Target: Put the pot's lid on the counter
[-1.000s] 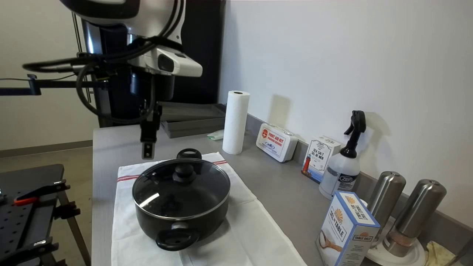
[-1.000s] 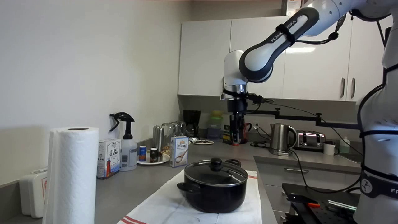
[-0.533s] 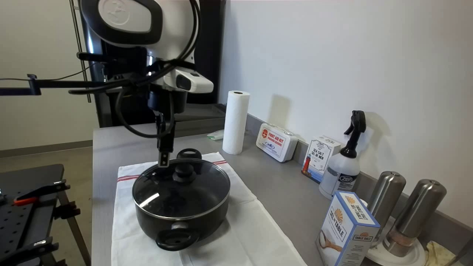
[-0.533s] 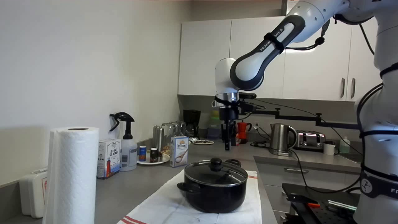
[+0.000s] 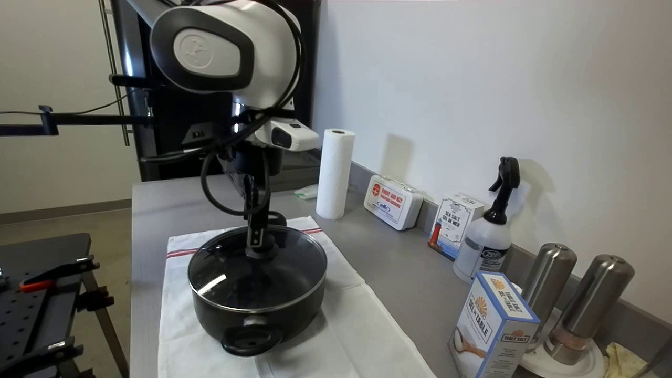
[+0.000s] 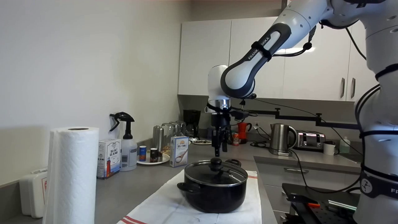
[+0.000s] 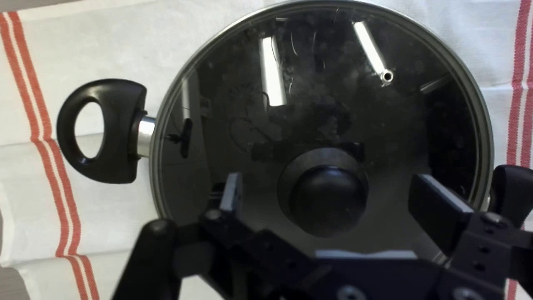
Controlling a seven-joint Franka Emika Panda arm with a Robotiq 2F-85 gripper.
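Observation:
The black pot [image 5: 294, 317] stands on a white cloth on the light-grey counter [image 5: 383, 262]; the pot also shows in an exterior view [image 6: 214, 199]. The round glass lid [image 5: 286, 281] sits flat on the pot and fills much of the wrist view [image 7: 325, 104]. Its black knob [image 7: 327, 200] lies between my two fingers in the wrist view, with space on both sides. My gripper [image 7: 329, 193] is open and empty, pointing down. In an exterior view its fingertips [image 6: 220, 151] are slightly above the knob, apart from it. In an exterior view the finger [image 5: 255, 239] partly hides the knob.
The white cloth [image 5: 362, 341] with red stripes lies under the pot. A paper towel roll [image 5: 336, 173], first aid kit [image 5: 392, 202], sea salt box [image 5: 455, 223], spray bottle [image 5: 483, 247], table salt box [image 5: 493, 325] and steel grinders [image 5: 588, 310] stand along the wall.
My open gripper has moved down and across, from beside the pot to just above the lid's knob. The pot, lid and other objects have not moved.

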